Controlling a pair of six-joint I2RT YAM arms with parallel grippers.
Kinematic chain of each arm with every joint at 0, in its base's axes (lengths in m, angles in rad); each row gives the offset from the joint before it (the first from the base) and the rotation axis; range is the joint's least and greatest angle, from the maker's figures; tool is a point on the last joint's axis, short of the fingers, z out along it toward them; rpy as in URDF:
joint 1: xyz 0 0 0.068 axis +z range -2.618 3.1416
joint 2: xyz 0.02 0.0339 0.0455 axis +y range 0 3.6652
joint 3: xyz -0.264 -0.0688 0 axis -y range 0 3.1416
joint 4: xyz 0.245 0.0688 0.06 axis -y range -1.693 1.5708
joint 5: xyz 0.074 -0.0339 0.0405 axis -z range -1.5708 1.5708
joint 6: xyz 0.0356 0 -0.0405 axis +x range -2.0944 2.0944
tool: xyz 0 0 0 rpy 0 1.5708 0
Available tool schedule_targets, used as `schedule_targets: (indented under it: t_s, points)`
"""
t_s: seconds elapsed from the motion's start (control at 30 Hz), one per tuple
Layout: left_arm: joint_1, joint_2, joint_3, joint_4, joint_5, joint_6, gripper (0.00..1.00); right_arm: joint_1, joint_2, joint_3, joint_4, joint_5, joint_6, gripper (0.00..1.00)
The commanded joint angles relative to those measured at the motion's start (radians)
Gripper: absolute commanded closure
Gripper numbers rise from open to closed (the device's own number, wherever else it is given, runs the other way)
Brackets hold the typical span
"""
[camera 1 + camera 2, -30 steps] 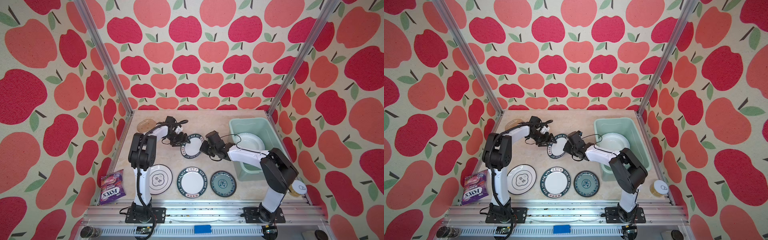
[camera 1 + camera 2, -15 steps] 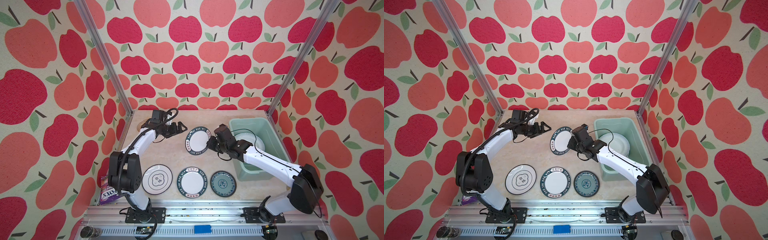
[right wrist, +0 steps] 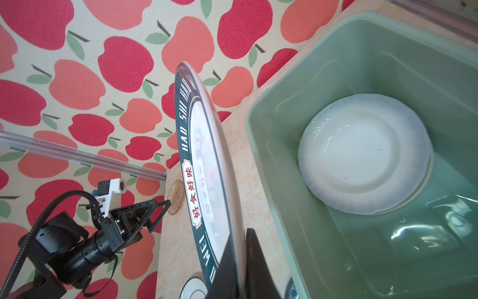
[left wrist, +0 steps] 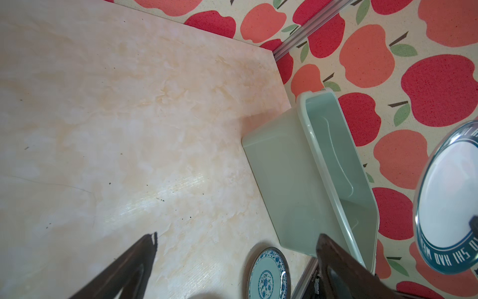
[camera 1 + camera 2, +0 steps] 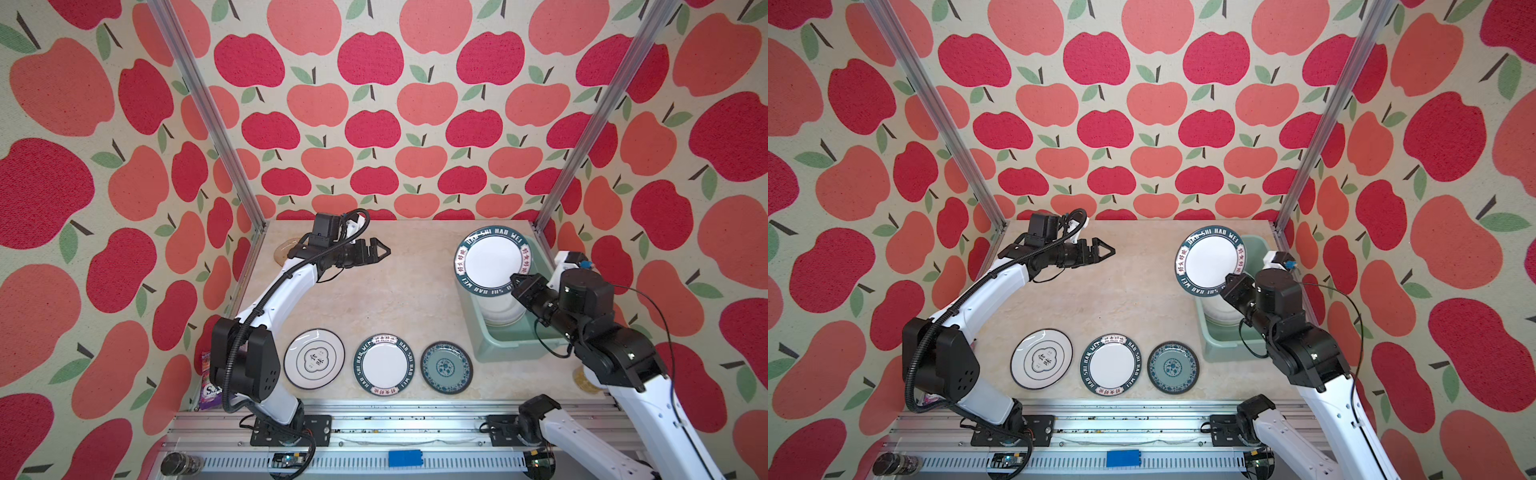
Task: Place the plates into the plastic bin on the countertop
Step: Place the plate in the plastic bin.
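Your right gripper (image 5: 518, 279) pinches the green-rimmed plate (image 5: 492, 261) by its edge, tilted above the bin (image 5: 511, 349), likely so it can slide onto the white plate (image 3: 362, 152) inside. Your left gripper (image 5: 379, 251) hangs wide open and empty over the countertop (image 5: 399, 291), clear of that path.

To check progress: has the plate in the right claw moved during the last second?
Yes. The plate moved from the middle of the countertop over to the plastic bin, held in the right claw.
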Motion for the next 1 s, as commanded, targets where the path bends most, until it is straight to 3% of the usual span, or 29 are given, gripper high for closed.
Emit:
schedule_targets:
  t_s: [0.0, 0.13, 0.33, 0.97]
  points:
    - [-0.053, -0.018, 0.019, -0.041, -0.003, -0.012, 0.01, -0.139, -0.014, -0.014, -0.148, -0.124, -0.037, 1.0]
    - [-0.126, -0.022, 0.018, -0.058, -0.004, -0.008, 0.01, -0.287, -0.014, -0.064, -0.11, -0.253, -0.006, 1.0]
    - [-0.192, -0.044, 0.001, -0.053, -0.007, -0.019, 0.01, -0.387, 0.015, -0.164, 0.023, -0.34, 0.062, 1.0]
    - [-0.227, -0.011, 0.058, -0.091, -0.004, 0.001, 0.01, -0.632, 0.122, -0.334, 0.144, -0.524, 0.016, 1.0]
